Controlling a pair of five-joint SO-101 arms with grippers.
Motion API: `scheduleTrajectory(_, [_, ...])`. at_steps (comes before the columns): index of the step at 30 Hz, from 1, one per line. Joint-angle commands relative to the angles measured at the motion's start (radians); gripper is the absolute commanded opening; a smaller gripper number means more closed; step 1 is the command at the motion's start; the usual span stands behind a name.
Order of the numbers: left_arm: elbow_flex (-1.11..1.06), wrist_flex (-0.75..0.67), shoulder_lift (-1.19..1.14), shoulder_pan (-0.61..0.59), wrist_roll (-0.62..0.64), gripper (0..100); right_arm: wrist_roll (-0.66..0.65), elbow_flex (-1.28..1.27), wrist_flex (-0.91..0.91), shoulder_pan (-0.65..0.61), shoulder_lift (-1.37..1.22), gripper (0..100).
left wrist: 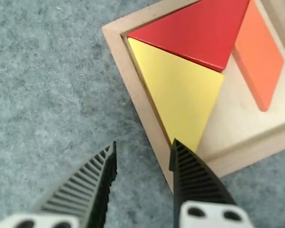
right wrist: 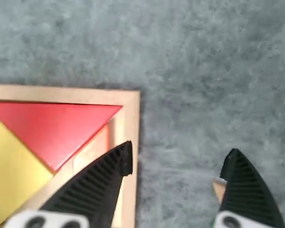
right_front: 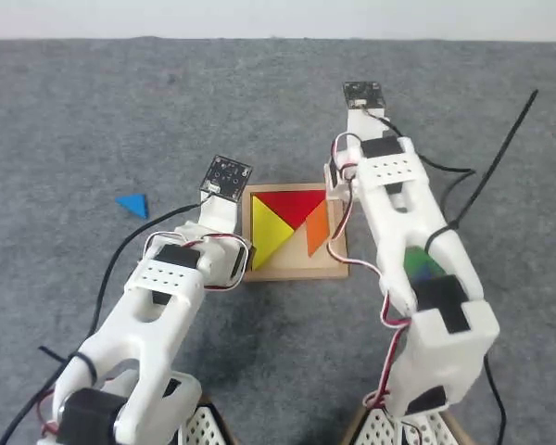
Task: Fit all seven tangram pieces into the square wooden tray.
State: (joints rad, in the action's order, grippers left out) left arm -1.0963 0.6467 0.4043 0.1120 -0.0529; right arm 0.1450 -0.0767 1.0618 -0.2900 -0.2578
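Left gripper (left wrist: 143, 147), fingers parted and empty, at wooden tray (left wrist: 140, 95) rim beside yellow triangle (left wrist: 180, 90); right gripper (right wrist: 180, 152), spread wide, empty, astride opposite rim. Blue triangle (right_front: 132, 204) well apart from tray.

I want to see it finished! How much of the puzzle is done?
Done: three pieces lie in the wooden tray, the red triangle, the yellow triangle and the orange piece. In hand: nothing; the left gripper and right gripper are open at the tray's edges. Left: four pieces, among them the blue triangle out on the carpet.
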Motion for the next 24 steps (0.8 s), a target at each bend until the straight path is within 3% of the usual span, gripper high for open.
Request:
scheduleTrajectory(1, [0.007, -0.020, 0.037, 0.005, -0.006, 18, 0.006, -0.035, 0.010, -0.056, 0.074, 31.0])
scheduleTrajectory(10, [0.007, -0.020, 0.037, 0.005, -0.006, 18, 0.006, -0.155, -0.077, -0.166, 0.015, 31.0])
scheduleTrajectory(24, [0.007, -0.020, 0.037, 0.005, -0.006, 18, -0.054, -0.098, -0.154, -0.045, -0.061, 31.0])
